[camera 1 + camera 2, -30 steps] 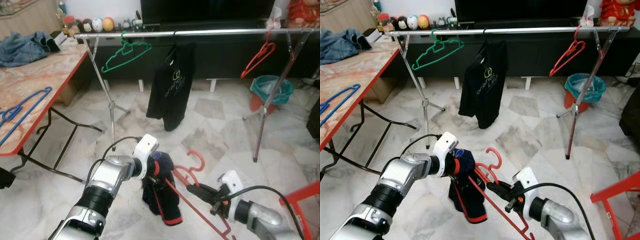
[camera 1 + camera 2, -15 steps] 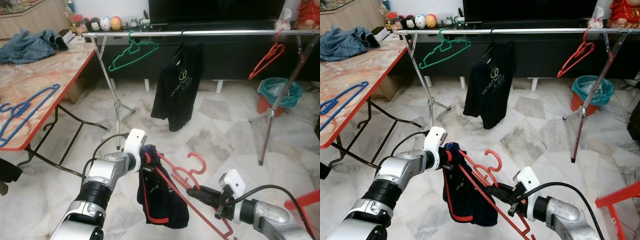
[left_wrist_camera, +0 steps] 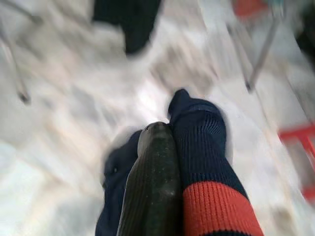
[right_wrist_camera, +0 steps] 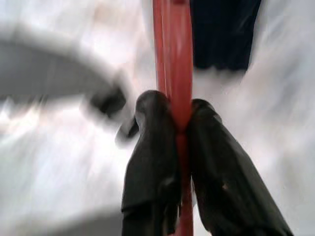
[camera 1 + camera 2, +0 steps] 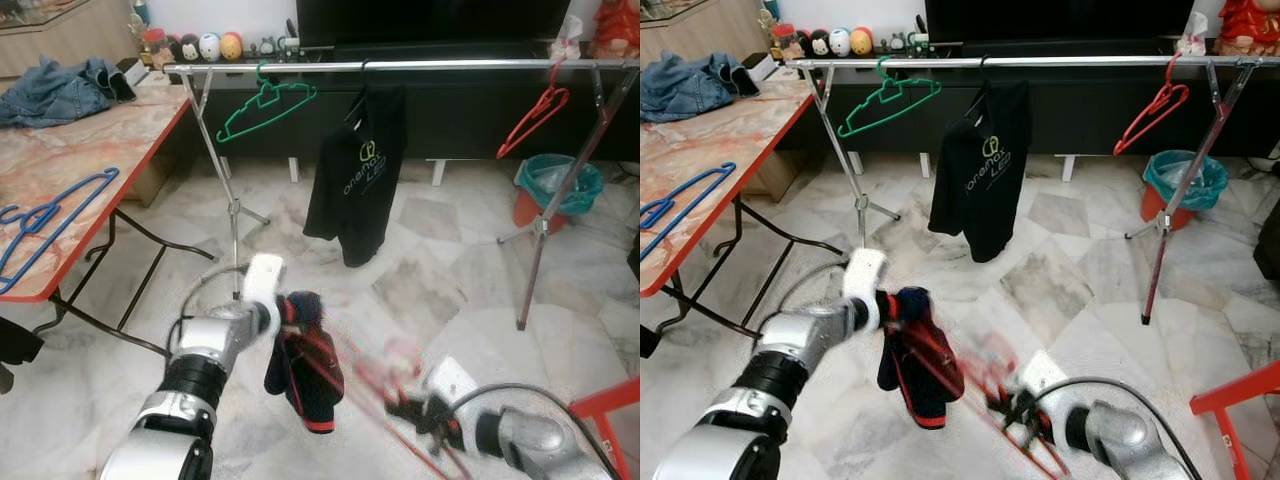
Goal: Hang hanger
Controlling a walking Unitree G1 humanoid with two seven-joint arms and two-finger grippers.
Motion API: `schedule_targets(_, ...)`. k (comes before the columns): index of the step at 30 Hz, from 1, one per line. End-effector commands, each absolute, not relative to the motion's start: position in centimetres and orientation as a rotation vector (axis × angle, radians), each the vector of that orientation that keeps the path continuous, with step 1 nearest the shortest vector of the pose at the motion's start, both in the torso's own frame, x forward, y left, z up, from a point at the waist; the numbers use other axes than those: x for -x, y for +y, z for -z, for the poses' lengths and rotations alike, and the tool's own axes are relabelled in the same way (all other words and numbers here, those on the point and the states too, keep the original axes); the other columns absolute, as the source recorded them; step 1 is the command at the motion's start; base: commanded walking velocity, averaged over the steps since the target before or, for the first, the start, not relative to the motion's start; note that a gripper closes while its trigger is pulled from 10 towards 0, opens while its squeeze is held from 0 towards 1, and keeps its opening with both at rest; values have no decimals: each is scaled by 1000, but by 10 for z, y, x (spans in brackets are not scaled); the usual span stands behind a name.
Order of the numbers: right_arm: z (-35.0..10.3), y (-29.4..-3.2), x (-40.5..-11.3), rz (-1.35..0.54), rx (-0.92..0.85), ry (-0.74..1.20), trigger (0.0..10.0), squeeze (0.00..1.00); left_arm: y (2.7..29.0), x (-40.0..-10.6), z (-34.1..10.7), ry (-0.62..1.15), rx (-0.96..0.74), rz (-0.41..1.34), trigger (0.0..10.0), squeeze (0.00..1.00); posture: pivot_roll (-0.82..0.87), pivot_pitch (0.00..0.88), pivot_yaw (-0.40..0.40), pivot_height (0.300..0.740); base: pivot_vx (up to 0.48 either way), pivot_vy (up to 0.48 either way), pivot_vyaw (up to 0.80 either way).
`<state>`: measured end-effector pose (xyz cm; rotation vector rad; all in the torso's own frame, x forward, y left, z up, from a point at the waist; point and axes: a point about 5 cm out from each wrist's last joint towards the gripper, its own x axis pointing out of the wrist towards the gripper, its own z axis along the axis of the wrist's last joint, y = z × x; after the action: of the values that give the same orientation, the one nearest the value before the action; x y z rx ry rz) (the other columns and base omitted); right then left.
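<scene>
Slanting between both tools (image 4: 179, 128): red hanger (image 4: 173, 59), dark garment (image 5: 915, 365).

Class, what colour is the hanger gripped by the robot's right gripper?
Red. The hanger shows best in the right wrist view, pinched in the right gripper.

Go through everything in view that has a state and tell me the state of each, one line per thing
Left gripper: shut on the dark garment.
Right gripper: shut on the red hanger.
Dark garment: held up off the floor, bunched.
Red hanger: held, not on the rail.
Black T-shirt: hanging from the rail.
Green hanger: hanging, bare.
Red hanger on rail: hanging, bare.
Blue hanger: lying on the table.
Jeans: crumpled on the table.
</scene>
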<state>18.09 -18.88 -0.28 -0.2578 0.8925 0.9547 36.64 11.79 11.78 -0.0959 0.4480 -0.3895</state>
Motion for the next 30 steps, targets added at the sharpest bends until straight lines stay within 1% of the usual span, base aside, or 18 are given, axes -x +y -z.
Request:
schedule_targets(1,5,-176,-180,-1009,270,895,10000,0,115,-373,-134,367,97,379,10000,0,-15,30,82,740,0,0,0)
schedule_targets(4,8,-175,-181,-994,308,902,10000,0,116,-374,-135,360,105,365,10000,0,-16,30,83,740,0,0,0)
schedule_targets(9,10,-177,-192,-907,348,855,10000,0,115,-375,-134,366,105,373,10000,0,-17,29,85,740,0,0,0)
schedule_targets(30,10,-177,-192,-907,348,855,10000,0,115,-375,-134,366,105,373,10000,0,-17,29,85,740,0,0,0)
